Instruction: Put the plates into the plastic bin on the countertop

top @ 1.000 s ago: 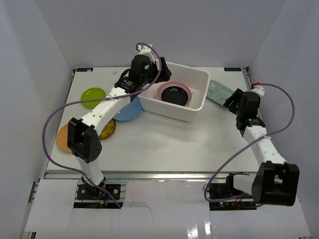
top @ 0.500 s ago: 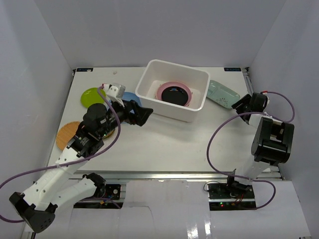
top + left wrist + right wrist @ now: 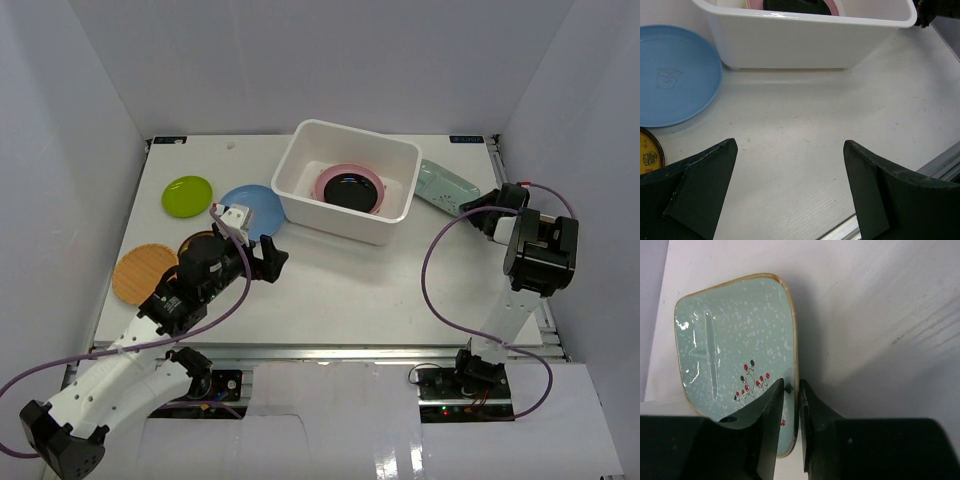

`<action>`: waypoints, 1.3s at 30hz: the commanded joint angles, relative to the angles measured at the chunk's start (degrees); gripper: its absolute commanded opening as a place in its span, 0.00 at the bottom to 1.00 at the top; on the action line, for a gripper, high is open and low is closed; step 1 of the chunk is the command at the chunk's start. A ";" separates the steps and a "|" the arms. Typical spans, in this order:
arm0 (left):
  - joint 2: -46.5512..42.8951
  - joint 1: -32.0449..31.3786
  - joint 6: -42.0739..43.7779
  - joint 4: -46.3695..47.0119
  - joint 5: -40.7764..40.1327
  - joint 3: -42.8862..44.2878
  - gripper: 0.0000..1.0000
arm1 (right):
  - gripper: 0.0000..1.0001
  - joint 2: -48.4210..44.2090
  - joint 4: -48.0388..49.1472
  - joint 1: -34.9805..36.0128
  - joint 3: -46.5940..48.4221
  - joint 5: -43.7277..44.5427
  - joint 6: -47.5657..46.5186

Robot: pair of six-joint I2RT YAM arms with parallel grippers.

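Note:
The white plastic bin (image 3: 392, 212) stands at the back middle of the countertop (image 3: 360, 290) and holds the pink plate (image 3: 327, 183) with the black plate (image 3: 350, 190) on it. The pale mint oblong dish (image 3: 445, 185) lies right of the bin. My right gripper (image 3: 478, 205) is shut on its near rim; in the right wrist view the fingertips (image 3: 791, 385) pinch the edge of the dish (image 3: 735, 340). My left gripper (image 3: 268, 258) is open and empty, high over the countertop in front of the bin (image 3: 810, 37). The blue plate (image 3: 252, 208) lies beside it. No yellow plate is in view.
The lime green plate (image 3: 187, 195) and the orange woven-look plate (image 3: 140, 275) lie at the left. The brown-gold plate (image 3: 197, 243) is partly under my left arm. The left wrist view shows the blue plate (image 3: 675, 75) and the front metal rail (image 3: 940, 165).
My left arm has drawn back from the bin toward the near left, uncovering the blue plate. My right arm has folded back at the right edge, its gripper at the mint dish.

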 commanded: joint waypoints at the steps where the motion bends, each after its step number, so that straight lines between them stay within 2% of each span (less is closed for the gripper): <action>1: -0.47 0.28 1.05 0.94 -1.90 0.71 0.98 | 0.24 1.47 3.99 -0.14 -0.60 0.66 3.69; 2: -0.82 0.28 1.05 0.94 -2.51 0.62 0.98 | 0.11 0.25 5.75 -0.22 -1.39 1.80 3.87; 3: -1.00 0.28 1.05 1.03 -2.95 0.71 0.98 | 0.08 -0.72 6.55 -0.23 -3.05 2.33 3.87; 5: -1.00 0.45 1.05 1.03 -3.65 0.89 0.98 | 0.08 -3.44 8.65 -0.31 -4.82 3.47 3.08; 10: -1.00 1.77 0.26 0.51 -6.98 1.15 0.98 | 0.08 -20.56 12.09 -0.93 -10.88 6.72 2.99; 14: -1.79 3.09 -0.88 0.42 -8.93 1.15 0.98 | 0.08 -39.37 12.97 -0.93 -15.90 8.75 2.73; 17: -2.67 3.53 -1.14 0.33 -10.33 1.15 0.98 | 0.08 -47.80 11.13 -0.93 -14.77 6.65 1.85; 20: -3.46 3.79 -1.32 0.24 -11.04 0.98 0.98 | 0.08 -50.91 8.93 0.38 -10.65 -2.56 2.11; 22: -3.37 4.14 -1.67 0.33 -10.86 1.06 0.98 | 0.08 -50.05 5.44 3.71 -7.39 -3.90 1.24; 23: -3.20 4.32 -1.67 0.24 -10.69 1.15 0.98 | 0.08 -49.60 3.76 8.95 -4.07 -1.99 0.01; 25: -3.02 4.76 -1.94 0.07 -10.51 1.24 0.98 | 0.08 -47.33 0.60 15.13 -0.89 1.87 -4.82; 26: -3.02 4.85 -2.02 0.07 -10.42 1.24 0.98 | 0.08 -46.27 -0.38 21.33 0.70 6.07 -6.05; 29: -3.72 5.11 -2.20 -0.37 -10.51 1.15 0.98 | 0.08 -41.35 -0.83 28.05 5.62 9.96 -6.24; 34: -4.78 5.46 -2.55 -0.64 -10.86 0.97 0.98 | 0.08 -32.57 -1.44 34.83 11.95 18.67 -5.54; 39: -5.39 5.81 -3.08 -1.08 -10.78 1.06 0.98 | 0.08 -25.27 -1.53 39.41 12.75 24.74 -4.49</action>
